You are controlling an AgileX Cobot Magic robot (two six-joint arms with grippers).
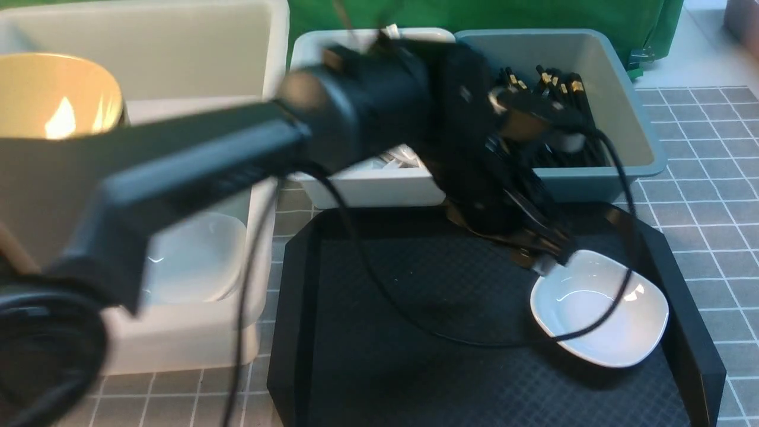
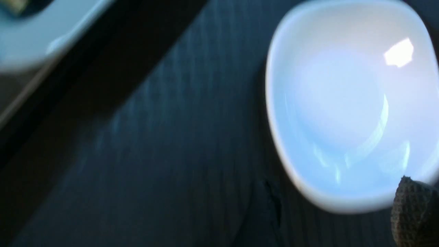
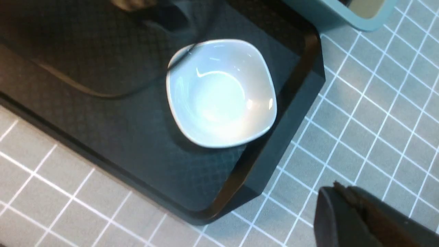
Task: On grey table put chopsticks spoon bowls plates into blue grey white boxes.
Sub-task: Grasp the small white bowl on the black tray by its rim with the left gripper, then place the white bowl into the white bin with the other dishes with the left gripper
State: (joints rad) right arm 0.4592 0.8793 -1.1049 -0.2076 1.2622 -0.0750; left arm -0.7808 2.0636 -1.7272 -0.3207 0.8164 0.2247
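Note:
A white plate [image 1: 599, 308] lies at the right end of the black tray [image 1: 415, 308]; it also shows in the left wrist view [image 2: 346, 103] and the right wrist view [image 3: 221, 92]. My left gripper [image 1: 542, 258] is open and empty, its tips at the plate's far-left rim; one pad [image 2: 413, 209] shows beside the rim. My right gripper [image 3: 339, 188] looks shut and empty, above the grey table [image 3: 377, 103] off the tray's corner. Chopsticks [image 1: 563, 89] lie in the blue-grey box [image 1: 646, 148]. A tan bowl [image 1: 53, 95] and a second white plate [image 1: 195, 255] sit in the large white box [image 1: 178, 338].
The small pale box [image 1: 367, 187] stands behind the tray, with white spoons [image 1: 400, 157] half hidden by my left arm. The arm's black cable [image 1: 616, 308] hangs over the tray and the plate. The blue-grey box's corner [image 3: 329, 13] shows beyond the tray.

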